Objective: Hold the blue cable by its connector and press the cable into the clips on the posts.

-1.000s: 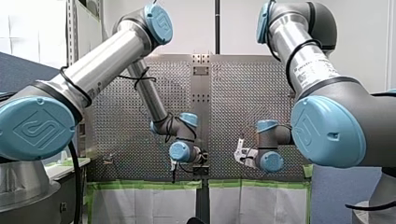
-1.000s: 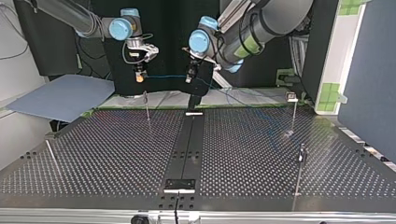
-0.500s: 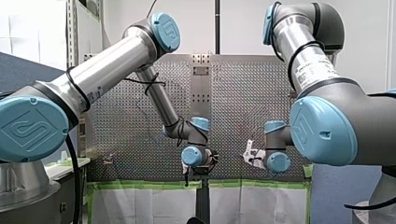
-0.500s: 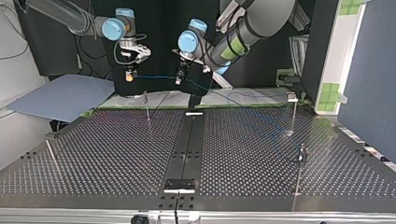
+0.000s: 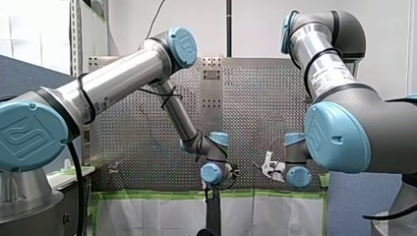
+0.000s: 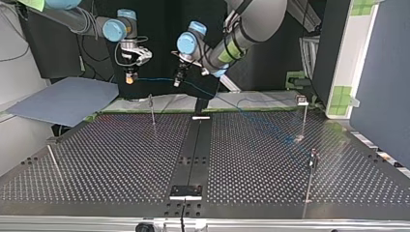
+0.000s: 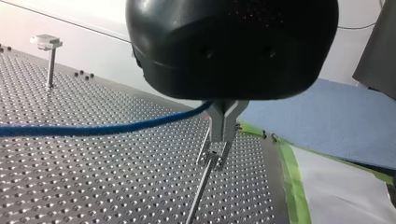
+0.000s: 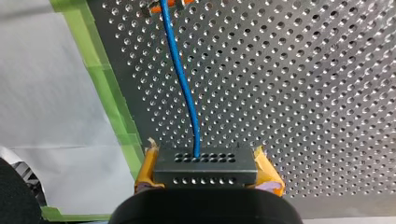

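Right claw: my right claw [image 6: 129,78] is clamped on the connector [image 8: 205,166], with its yellow pads [image 8: 145,169] pressing on the two ends.
Cable: the blue cable [image 8: 181,79] leaves the connector's face and runs straight ahead of that claw, above the perforated worktop [image 8: 303,93], across to the other claw.
Left claw: my left claw [image 7: 222,137] has its metal fingers [image 7: 228,116] closed on the cable, which trails off to one side.
Post: a post [image 7: 201,189] with a clip [image 7: 214,154] stands right under those fingertips. I cannot tell whether they touch.
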### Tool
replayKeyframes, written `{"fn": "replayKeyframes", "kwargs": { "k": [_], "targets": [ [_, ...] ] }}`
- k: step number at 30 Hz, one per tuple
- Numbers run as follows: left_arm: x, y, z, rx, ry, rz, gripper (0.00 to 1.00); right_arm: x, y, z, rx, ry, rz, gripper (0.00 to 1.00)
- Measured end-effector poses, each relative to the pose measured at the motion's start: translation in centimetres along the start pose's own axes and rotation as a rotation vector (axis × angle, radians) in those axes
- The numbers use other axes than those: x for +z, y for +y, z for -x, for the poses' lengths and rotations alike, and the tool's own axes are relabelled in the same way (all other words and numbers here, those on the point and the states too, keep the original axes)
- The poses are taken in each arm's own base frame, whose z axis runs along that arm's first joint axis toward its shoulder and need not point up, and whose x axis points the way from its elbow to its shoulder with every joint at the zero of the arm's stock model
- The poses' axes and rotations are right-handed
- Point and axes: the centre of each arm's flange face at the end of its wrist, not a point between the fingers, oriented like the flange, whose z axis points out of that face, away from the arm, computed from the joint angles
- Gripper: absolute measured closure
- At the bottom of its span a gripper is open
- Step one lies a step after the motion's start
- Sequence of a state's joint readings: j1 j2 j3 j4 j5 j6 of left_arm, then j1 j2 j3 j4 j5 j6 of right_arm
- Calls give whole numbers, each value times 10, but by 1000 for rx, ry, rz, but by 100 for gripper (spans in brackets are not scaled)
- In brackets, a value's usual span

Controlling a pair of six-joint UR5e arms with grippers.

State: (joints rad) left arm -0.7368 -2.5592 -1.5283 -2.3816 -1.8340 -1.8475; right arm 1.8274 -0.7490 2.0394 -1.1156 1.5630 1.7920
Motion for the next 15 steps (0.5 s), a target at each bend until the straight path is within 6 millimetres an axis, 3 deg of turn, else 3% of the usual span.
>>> {"fn": "replayKeyframes", "kwargs": {
  "k": [7, 15],
  "targets": [
    [14, 0, -17, -18, -23, 9, 100, 10, 10, 10, 3, 6, 2, 100],
    [15, 5, -31, -15, -28, 38, 100, 26, 19, 27, 7, -6, 6, 100]
  ]
}}
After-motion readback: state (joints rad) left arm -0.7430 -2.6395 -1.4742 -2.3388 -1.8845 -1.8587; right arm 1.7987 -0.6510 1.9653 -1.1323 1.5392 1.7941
